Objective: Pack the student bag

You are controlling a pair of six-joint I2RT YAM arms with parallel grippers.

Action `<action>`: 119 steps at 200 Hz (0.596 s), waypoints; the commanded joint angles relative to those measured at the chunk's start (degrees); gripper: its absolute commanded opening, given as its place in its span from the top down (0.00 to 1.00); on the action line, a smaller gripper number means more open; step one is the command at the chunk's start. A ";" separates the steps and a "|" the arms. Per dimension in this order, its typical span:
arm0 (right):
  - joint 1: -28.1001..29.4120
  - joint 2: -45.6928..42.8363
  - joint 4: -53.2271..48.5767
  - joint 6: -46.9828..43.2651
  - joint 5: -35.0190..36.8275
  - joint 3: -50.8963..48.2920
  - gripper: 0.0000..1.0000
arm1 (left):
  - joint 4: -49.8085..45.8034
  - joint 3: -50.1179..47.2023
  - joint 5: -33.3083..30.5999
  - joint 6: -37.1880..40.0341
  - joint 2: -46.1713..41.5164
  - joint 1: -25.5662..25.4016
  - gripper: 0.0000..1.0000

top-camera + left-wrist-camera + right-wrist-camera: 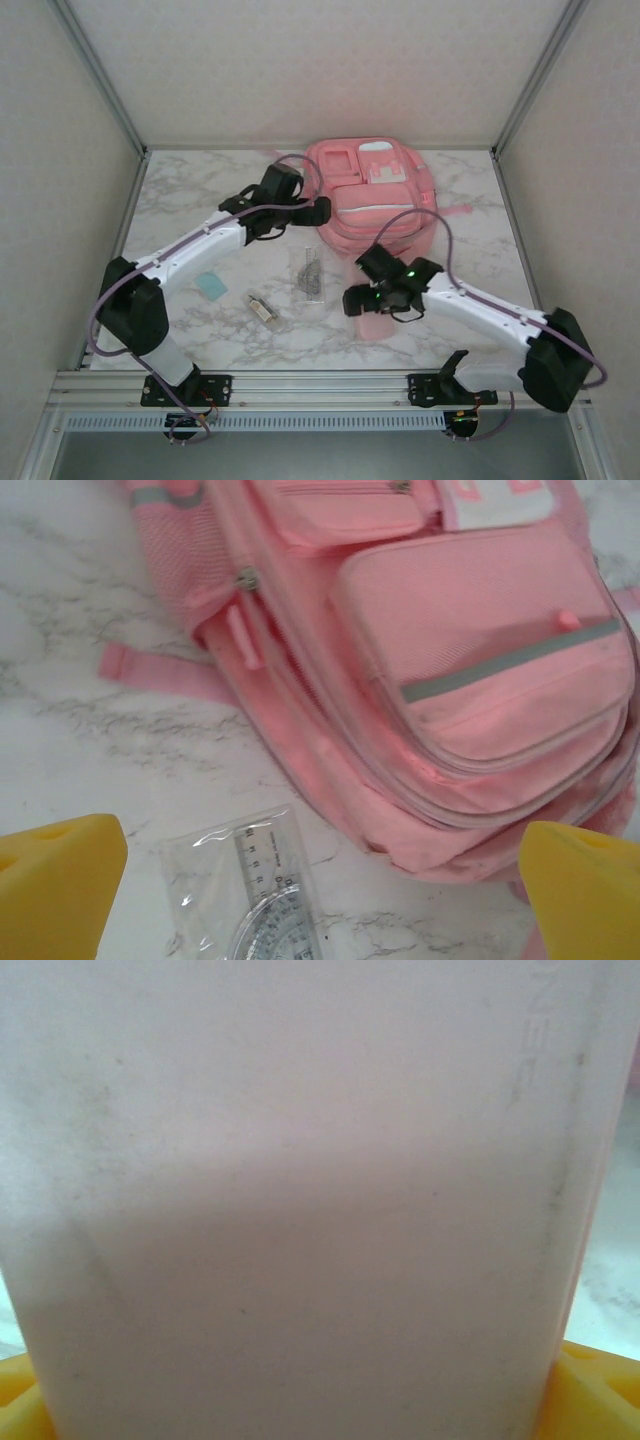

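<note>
You have the bag (372,190) lying flat at the far middle of the table (180,200), front pockets up. The pink pencil case (375,326) lies just in front of the bag. Your right gripper (310,1405) has a finger on each side of it, but you cannot tell whether it is pinching. Your left gripper (322,890) hovers at the bag's near-left corner, jaws spread wide and holding nothing, above a clear ruler pouch (310,275). A teal card (212,287) and a small metal piece (262,307) lie farther left of the bag.
</note>
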 commanded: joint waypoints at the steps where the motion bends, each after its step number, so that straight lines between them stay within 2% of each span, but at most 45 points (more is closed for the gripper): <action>1: -5.63 -4.14 -2.81 -1.63 -2.68 4.44 0.20 | -4.36 4.39 -3.58 9.57 3.83 -3.78 0.00; 52: -21.59 -5.90 0.00 -5.02 2.53 7.62 0.22 | -5.46 14.67 -6.52 19.51 13.77 -9.33 0.02; 72: -28.51 -5.53 3.97 -5.81 0.76 6.23 0.22 | -6.33 19.68 -5.44 23.72 18.94 -9.85 0.04; 90: -34.28 -3.77 5.48 -5.86 -4.03 6.40 0.22 | -9.27 25.54 -5.03 27.87 23.58 -9.88 0.11; 119: -38.83 -3.77 6.10 -6.68 -5.26 5.63 0.22 | -11.84 30.93 -2.74 32.96 28.46 -9.84 0.14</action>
